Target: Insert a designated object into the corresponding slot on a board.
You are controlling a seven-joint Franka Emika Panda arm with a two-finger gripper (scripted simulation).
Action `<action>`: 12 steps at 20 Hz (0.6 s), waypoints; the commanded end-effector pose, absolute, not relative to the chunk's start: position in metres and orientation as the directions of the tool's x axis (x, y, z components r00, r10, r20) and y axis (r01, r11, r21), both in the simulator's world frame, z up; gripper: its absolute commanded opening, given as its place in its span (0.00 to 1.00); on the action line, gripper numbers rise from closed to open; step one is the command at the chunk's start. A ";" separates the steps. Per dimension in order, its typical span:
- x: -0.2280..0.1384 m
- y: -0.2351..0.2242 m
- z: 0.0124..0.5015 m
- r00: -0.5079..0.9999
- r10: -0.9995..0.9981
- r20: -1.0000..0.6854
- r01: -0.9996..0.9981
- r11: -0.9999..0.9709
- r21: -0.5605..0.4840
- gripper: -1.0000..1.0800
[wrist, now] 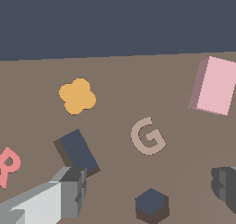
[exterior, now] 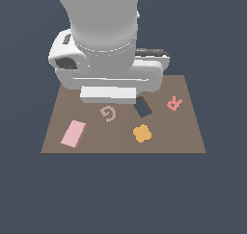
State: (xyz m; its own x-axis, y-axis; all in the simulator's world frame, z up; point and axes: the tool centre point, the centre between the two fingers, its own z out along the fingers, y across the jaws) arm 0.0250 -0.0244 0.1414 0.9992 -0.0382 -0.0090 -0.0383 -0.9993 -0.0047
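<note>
The pale-pink rectangular block (exterior: 73,134) lies flat on the brown board (exterior: 183,132) near its front corner at the exterior view's left. It also shows in the wrist view (wrist: 214,85). The dark tilted rectangular slot (exterior: 144,109) is cut into the board's middle and shows in the wrist view too (wrist: 79,151). My gripper (wrist: 150,188) is open and empty above the board (wrist: 138,75), well apart from the block. Its fingers (wrist: 69,191) straddle the area over a small hexagonal hole. In the exterior view the arm's body hides the fingers.
A tan letter G (exterior: 109,113) (wrist: 147,136), an orange clover piece (exterior: 142,133) (wrist: 77,96) and a pink-red letter R (exterior: 174,103) (wrist: 7,165) lie on the board. A dark hexagonal hole (wrist: 151,203) sits below the gripper.
</note>
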 end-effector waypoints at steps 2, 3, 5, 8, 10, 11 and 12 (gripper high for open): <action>0.039 -0.045 0.125 0.997 -0.081 -0.008 -0.081 -0.997 -0.003 0.96; 0.043 -0.052 0.119 0.996 -0.094 -0.007 -0.094 -0.996 -0.002 0.96; 0.052 -0.066 0.108 0.992 -0.123 -0.006 -0.123 -0.992 -0.001 0.96; 0.064 -0.088 0.092 0.986 -0.166 -0.004 -0.166 -0.986 0.000 0.96; 0.071 -0.101 0.082 0.982 -0.191 -0.003 -0.191 -0.982 0.000 0.96; 0.074 -0.107 0.078 0.979 -0.202 -0.003 -0.202 -0.979 0.000 0.96; 0.077 -0.113 0.074 0.977 -0.212 -0.003 -0.212 -0.977 0.000 0.96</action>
